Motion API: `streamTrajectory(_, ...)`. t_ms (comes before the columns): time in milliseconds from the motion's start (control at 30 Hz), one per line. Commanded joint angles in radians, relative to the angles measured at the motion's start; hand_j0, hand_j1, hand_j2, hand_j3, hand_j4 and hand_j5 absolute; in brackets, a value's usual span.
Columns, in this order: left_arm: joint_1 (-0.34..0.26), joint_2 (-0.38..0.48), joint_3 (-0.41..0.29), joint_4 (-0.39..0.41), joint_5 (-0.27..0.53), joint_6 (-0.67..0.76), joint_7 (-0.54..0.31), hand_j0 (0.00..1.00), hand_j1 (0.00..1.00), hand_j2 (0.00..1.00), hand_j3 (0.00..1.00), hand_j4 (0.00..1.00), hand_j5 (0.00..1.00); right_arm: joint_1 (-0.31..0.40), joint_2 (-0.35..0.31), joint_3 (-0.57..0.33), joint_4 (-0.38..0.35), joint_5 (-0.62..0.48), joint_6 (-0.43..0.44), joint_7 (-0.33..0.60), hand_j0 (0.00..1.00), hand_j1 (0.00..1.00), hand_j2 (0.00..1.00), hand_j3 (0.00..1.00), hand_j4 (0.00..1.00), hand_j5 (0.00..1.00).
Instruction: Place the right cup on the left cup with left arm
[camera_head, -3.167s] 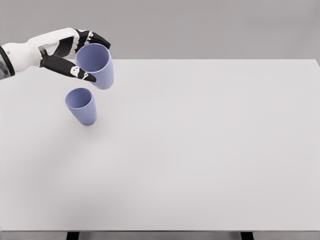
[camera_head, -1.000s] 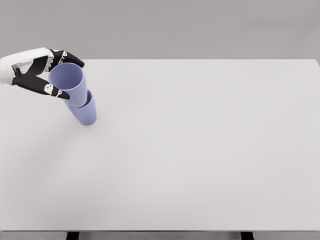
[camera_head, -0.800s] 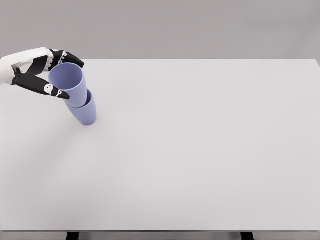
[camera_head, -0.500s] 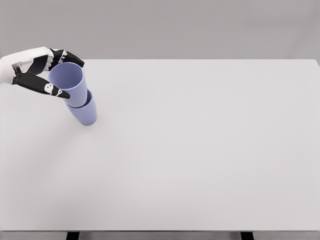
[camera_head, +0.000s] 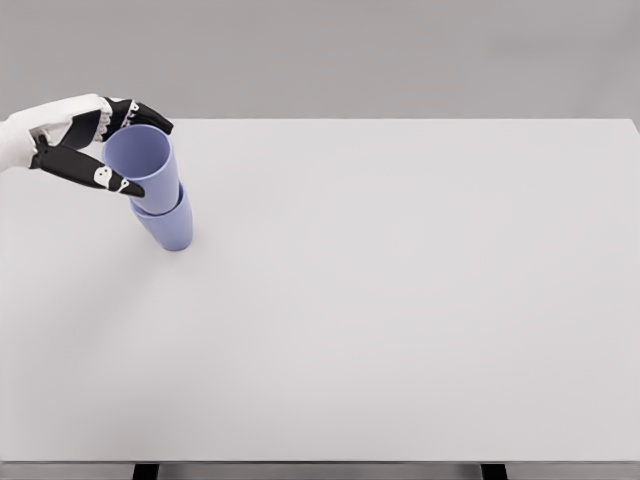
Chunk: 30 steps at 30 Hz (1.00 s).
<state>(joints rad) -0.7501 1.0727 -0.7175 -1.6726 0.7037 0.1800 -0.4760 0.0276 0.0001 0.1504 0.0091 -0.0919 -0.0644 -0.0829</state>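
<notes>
Two lilac cups stand nested at the table's far left. The upper cup (camera_head: 150, 178) sits inside the lower cup (camera_head: 173, 230) and leans a little to the left. My left hand (camera_head: 146, 156) comes in from the left edge and is shut on the upper cup: the thumb (camera_head: 112, 179) presses its near side and the fingers (camera_head: 148, 117) curl behind its rim. The lower cup rests on the table, apart from the hand. My right arm does not show.
The white table (camera_head: 400, 300) fills most of the view, its front edge near the picture's bottom and its far edge by the grey wall. Nothing else lies on it.
The held cup came down from above and to the right into the lower cup. In the last half second hand and upper cup shifted slightly right, standing it more upright.
</notes>
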Motion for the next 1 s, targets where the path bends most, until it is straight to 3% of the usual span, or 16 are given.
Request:
streamTrajectory(0,0.0,0.0,0.001,0.001,0.003,-0.001,0.0,0.72,0.72,0.72,0.72,0.72,0.72,0.0,0.0,0.0,0.0,0.0,0.0,0.0,1.0,1.0,1.0,1.0,1.0,1.0)
streamTrajectory(367,0.008,-0.008,0.0,0.019,0.002,-0.001,0.0,0.73,0.73,0.73,0.73,0.73,0.73,0.0,0.0,0.0,0.0,0.0,0.0,0.0,1.0,1.0,1.0,1.0,1.0,1.0)
streamTrajectory(533,0.014,-0.007,0.0,0.017,-0.001,-0.002,0.0,0.76,0.76,0.76,0.76,0.76,0.76,0.0,0.0,0.0,0.0,0.0,0.0,0.0,1.0,1.0,1.0,1.0,1.0,1.0)
streamTrajectory(633,0.015,-0.007,0.001,0.016,-0.004,-0.005,0.0,0.83,0.83,0.83,0.83,0.83,0.83,0.0,0.0,0.0,0.0,0.0,0.0,0.0,1.0,1.0,1.0,1.0,1.0,1.0)
streamTrajectory(967,0.014,-0.007,0.004,0.017,-0.003,-0.004,0.0,0.83,0.83,0.83,0.83,0.83,0.83,0.0,0.0,0.0,0.0,0.0,0.0,0.0,1.0,1.0,1.0,1.0,1.0,1.0)
